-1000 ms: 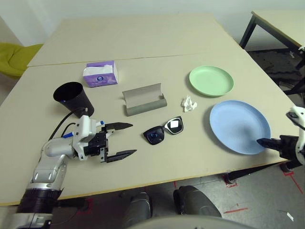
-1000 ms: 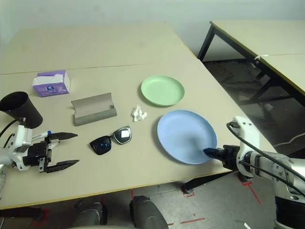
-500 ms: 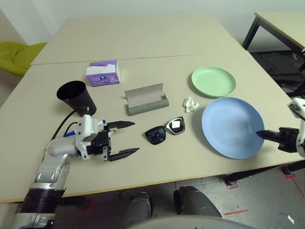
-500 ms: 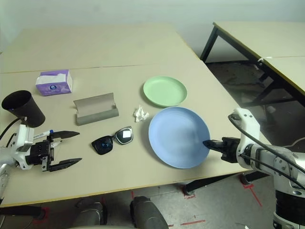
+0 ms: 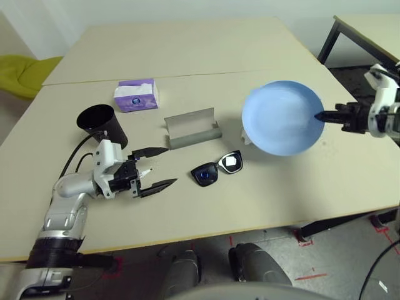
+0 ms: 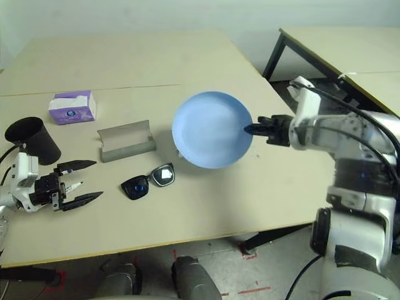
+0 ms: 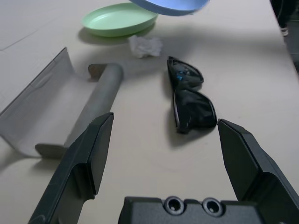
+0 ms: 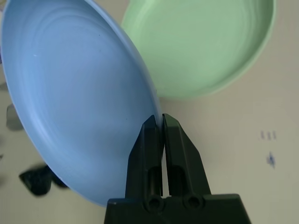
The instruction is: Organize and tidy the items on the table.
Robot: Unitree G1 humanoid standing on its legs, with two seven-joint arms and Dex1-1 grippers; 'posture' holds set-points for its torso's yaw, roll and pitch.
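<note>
On the table point(image 5: 187, 206) little looks tidied yet: the right gripper point(image 5: 320, 115), clamped on the blue plate point(image 5: 282, 117), holds it above the green plate point(image 8: 210, 46), while case point(image 5: 192, 128), cup point(image 5: 102, 125), sunglasses point(image 5: 217, 169) and tissue point(image 7: 145, 45) lie loose before the wide-open left gripper point(image 5: 159, 167).

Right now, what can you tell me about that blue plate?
The light blue plate is round, shallow and matte, like plastic, with faint rings inside. It is off the table, tilted, held by its rim in the shut right pincer. It hangs above the pale green plate, which lies flat beneath it. Nothing else touches it.
</note>
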